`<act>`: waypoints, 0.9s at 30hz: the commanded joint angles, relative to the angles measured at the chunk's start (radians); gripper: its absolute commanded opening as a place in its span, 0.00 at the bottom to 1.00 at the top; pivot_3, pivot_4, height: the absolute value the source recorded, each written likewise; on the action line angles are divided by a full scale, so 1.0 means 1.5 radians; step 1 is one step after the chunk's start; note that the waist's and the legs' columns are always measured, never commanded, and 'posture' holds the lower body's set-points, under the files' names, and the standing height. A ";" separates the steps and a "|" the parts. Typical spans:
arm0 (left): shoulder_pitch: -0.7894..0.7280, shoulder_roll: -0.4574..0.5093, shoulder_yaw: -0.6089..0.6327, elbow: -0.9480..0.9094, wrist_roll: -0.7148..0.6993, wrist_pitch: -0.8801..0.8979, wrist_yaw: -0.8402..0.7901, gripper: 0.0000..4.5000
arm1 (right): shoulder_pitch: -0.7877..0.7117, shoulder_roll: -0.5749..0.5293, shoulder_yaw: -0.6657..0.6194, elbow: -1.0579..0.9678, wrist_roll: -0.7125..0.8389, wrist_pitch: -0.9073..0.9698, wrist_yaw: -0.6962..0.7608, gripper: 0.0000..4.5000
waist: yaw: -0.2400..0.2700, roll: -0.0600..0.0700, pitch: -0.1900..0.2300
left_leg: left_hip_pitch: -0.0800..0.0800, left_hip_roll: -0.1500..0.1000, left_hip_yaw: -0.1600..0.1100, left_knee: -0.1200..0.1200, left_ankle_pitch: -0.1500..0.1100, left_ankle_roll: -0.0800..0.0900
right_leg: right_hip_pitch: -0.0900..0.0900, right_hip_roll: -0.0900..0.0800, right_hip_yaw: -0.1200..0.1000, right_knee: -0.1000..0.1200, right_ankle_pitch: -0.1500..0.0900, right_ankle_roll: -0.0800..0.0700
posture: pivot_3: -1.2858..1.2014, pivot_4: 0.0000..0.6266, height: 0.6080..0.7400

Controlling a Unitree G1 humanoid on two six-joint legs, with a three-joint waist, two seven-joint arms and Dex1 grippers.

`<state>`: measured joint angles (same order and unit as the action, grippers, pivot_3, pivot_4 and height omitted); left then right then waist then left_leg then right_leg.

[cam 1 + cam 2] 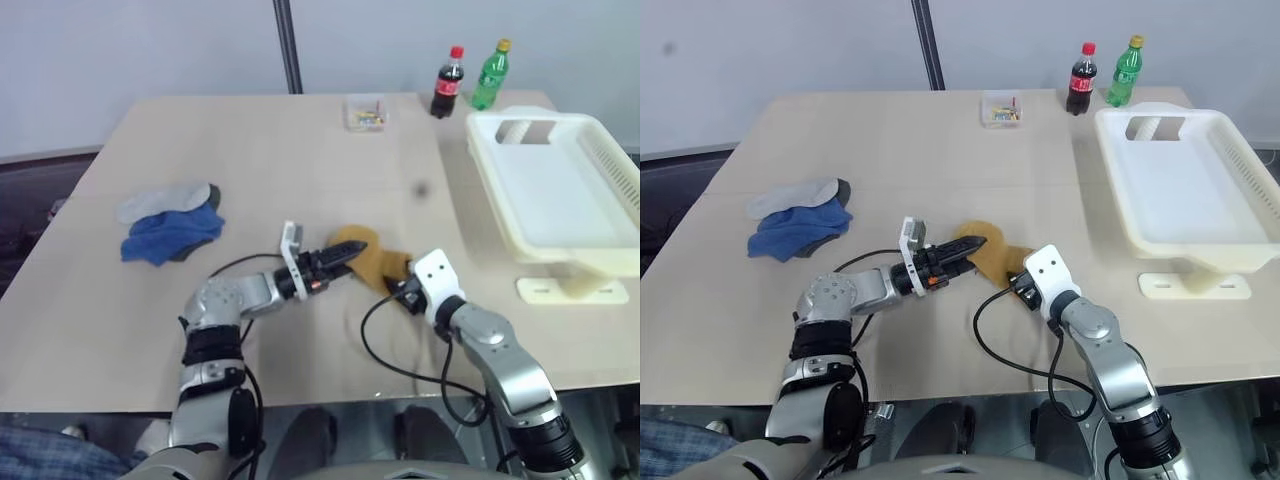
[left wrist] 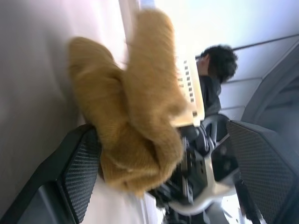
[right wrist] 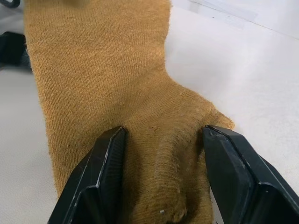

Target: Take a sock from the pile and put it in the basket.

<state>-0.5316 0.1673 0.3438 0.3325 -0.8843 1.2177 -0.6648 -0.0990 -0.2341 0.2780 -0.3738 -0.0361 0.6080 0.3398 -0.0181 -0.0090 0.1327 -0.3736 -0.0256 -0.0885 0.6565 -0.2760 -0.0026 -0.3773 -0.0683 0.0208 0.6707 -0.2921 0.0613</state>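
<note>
The right gripper [image 3: 161, 175] is half open around the sock [image 1: 372, 258] at frame centre; the left gripper [image 2: 163, 172] is gaping wide around it, risking a snag when lifting toward the basket [image 1: 560, 190]

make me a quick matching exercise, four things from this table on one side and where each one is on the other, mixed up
Things:
1. mustard sock
2. blue sock
3. basket
4. cola bottle

Places:
a. far edge of the table, beside the green bottle
b. right side of the table, with nothing inside
c. left part of the table, against the pale grey sock
d. near the front edge, between the two pincers

Pairs: 1-d, 2-c, 3-b, 4-a

The right pincer is half open over the mustard sock; the left pincer stands open around its other end.
</note>
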 commanded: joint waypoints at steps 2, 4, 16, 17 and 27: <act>-0.012 -0.007 0.020 -0.012 -0.024 -0.027 0.001 0.99 | 0.006 -0.003 0.013 0.010 -0.003 0.012 0.003 0.61 | 0.000 0.000 0.000 | 0.000 0.000 0.000 0.000 0.000 0.000 | 0.000 0.000 0.000 0.000 0.000 0.000 | 0.52 0.24 1.00; -0.013 -0.009 0.023 -0.020 -0.040 -0.016 0.000 0.99 | 0.006 -0.004 0.013 0.009 -0.003 0.013 0.003 0.61 | 0.000 0.000 0.000 | 0.000 0.000 0.000 0.000 0.000 0.000 | 0.000 0.000 0.000 0.000 0.000 0.000 | 0.52 0.24 1.00; 0.000 -0.004 0.000 -0.058 -0.098 0.035 -0.019 0.99 | 0.007 -0.005 0.010 0.011 -0.004 0.011 0.002 0.61 | -0.001 -0.001 0.000 | 0.000 0.000 0.000 0.000 0.000 0.000 | 0.000 0.000 0.000 0.000 0.000 0.000 | 0.52 0.24 1.00; 0.000 0.000 -0.009 -0.060 -0.092 0.033 -0.025 0.99 | 0.007 -0.006 0.010 0.010 -0.006 0.010 0.000 0.61 | -0.001 -0.001 0.001 | 0.000 0.000 0.000 0.000 0.000 0.000 | 0.000 0.000 0.000 0.000 0.000 0.000 | 0.52 0.24 1.00; -0.004 0.034 -0.068 -0.051 -0.058 -0.010 -0.085 0.99 | -0.005 -0.033 -0.040 -0.029 0.009 -0.010 0.015 0.61 | 0.001 -0.001 0.002 | -0.002 0.000 0.000 -0.001 0.000 0.000 | -0.001 0.000 0.000 -0.001 0.000 0.000 | 0.52 0.24 1.00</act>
<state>-0.5329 0.2093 0.2518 0.2835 -0.9686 1.2186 -0.7606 -0.1006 -0.2684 0.2403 -0.3885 -0.0278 0.6003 0.3481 -0.0162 -0.0100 0.1361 -0.3767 -0.0261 -0.0896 0.6554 -0.2760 -0.0027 -0.3785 -0.0685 0.0195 0.6679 -0.2920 0.0613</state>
